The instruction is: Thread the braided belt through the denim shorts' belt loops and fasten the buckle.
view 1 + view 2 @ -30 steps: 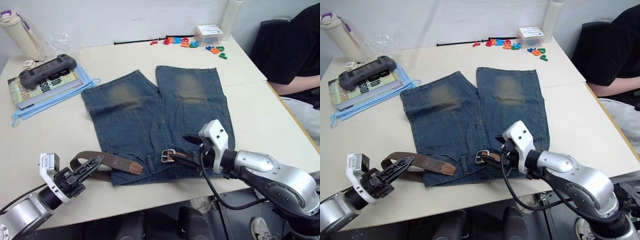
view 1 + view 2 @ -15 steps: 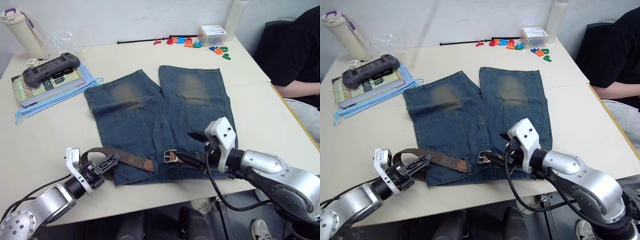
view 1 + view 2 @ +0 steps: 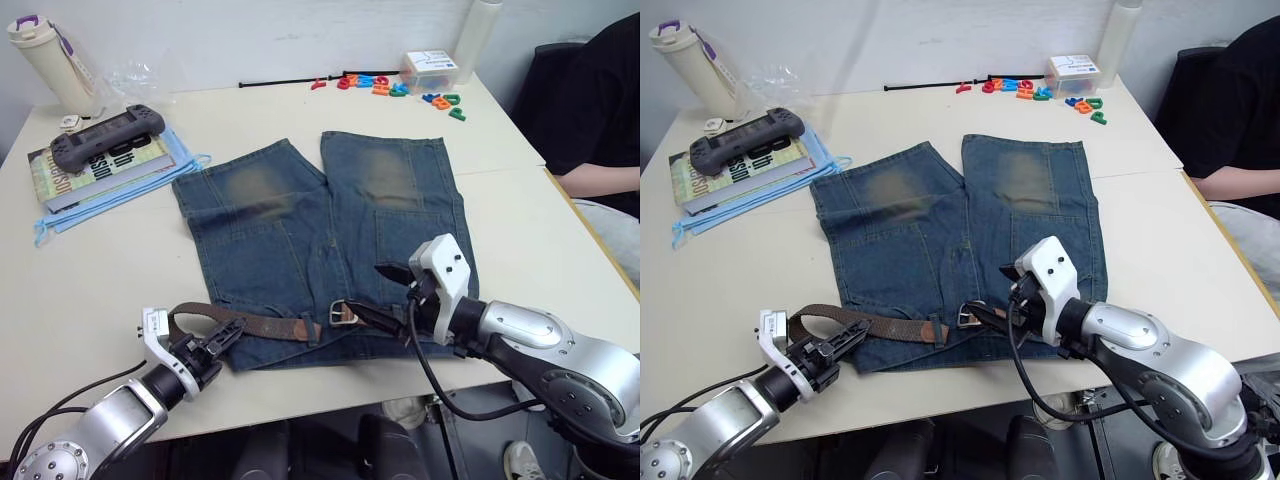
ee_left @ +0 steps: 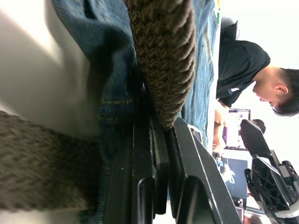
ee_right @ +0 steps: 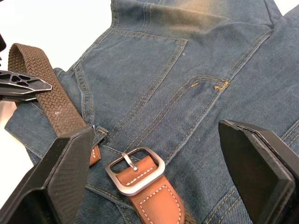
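Observation:
The denim shorts (image 3: 300, 240) lie flat mid-table, waistband toward the front edge. Along the waistband's left half lies the braided belt (image 3: 255, 324), curling into a loop off the shorts' left side. Its tan tip (image 3: 303, 329) lies at a belt loop (image 3: 318, 330), close to the silver buckle (image 3: 343, 313). My left gripper (image 3: 222, 335) is shut on the braided strap (image 4: 163, 60) near that curl. Just above and right of the buckle (image 5: 135, 168), my right gripper (image 3: 385, 295) is open wide, with nothing between its fingers (image 5: 65, 172).
A book stack with a game controller (image 3: 105, 130) and a bottle (image 3: 45, 60) sit back left. Coloured letters and a small box (image 3: 430, 70) lie at the back right. A person in black (image 3: 600, 110) sits at the right. The table's front edge is close to the waistband.
My left gripper moved right along the belt, and the tan tip slid closer to the buckle. The right gripper stayed open over the buckle. The camera shifted slightly.

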Available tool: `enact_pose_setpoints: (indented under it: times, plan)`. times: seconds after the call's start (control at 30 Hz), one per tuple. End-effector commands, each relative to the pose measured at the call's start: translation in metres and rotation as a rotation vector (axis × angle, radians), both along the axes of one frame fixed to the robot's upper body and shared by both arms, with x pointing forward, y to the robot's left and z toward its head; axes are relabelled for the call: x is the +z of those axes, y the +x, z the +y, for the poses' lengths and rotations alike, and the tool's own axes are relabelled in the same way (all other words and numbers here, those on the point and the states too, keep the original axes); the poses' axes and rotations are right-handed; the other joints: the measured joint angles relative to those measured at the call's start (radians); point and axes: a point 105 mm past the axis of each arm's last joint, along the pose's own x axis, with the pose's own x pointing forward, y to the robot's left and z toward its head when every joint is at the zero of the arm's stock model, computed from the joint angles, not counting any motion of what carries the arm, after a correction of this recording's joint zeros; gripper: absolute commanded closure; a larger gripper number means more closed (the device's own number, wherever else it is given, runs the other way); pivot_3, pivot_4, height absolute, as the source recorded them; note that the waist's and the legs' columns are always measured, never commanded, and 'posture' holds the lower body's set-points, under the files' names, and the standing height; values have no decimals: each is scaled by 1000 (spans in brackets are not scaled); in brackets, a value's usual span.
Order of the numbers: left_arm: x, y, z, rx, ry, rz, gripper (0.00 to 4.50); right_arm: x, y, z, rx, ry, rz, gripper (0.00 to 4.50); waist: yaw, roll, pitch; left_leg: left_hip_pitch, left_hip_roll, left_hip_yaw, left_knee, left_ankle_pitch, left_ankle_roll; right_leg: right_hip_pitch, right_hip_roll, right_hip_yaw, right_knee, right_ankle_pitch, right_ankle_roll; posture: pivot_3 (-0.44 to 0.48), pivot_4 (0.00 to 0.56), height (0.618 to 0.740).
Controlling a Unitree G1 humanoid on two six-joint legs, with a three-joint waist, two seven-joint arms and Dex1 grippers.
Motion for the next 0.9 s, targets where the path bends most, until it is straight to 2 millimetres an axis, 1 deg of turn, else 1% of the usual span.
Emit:
enact_pose_setpoints:
  times: [0.03,0.1,0.17,0.3,0.47,0.57,0.63,0.7,0.9]
  plan:
    - [-3,-9,-9,-30,19,-6,4500,12,-6,0,11,10,-46,14,0,0,0,0,0,0,0,0,0,0,0,0,0,0,0,0,150,714]
    - [-7,-11,-10,-44,29,-7,4500,12,-6,0,11,10,-38,14,0,0,0,0,0,0,0,0,0,0,0,0,0,0,0,0,150,714]
    - [-9,-12,-11,-90,87,-33,4500,10,-7,-1,15,4,-25,14,0,0,0,0,0,0,0,0,0,0,0,0,0,0,0,0,150,714]
    - [-6,1,-14,-118,89,-88,4500,2,-9,-2,26,-33,-4,14,3,0,0,0,-1,0,0,0,1,0,0,0,0,0,0,0,150,714]
    - [0,15,-34,-249,141,-180,4500,-5,-11,-4,26,-62,8,14,3,0,0,0,-3,0,0,1,2,1,-1,-1,0,0,1,0,150,714]
    - [4,15,-48,-323,152,-221,4500,-9,-12,-6,26,-81,12,14,2,0,0,0,-4,0,1,1,3,1,-1,0,0,1,2,0,150,714]
    - [2,13,-55,-395,214,-252,4500,-11,-13,-8,31,-105,13,14,2,0,0,0,-4,1,1,1,3,1,-1,0,0,1,2,0,150,714]
    - [0,12,-60,-431,242,-269,4500,-14,-15,-9,43,-128,12,14,2,0,0,0,-5,1,1,1,3,1,0,0,0,1,2,0,150,714]
    - [5,15,-69,-471,256,-318,4500,-22,-23,-11,91,-211,-3,14,4,0,0,0,-4,1,1,1,3,1,-1,0,0,1,2,0,150,714]
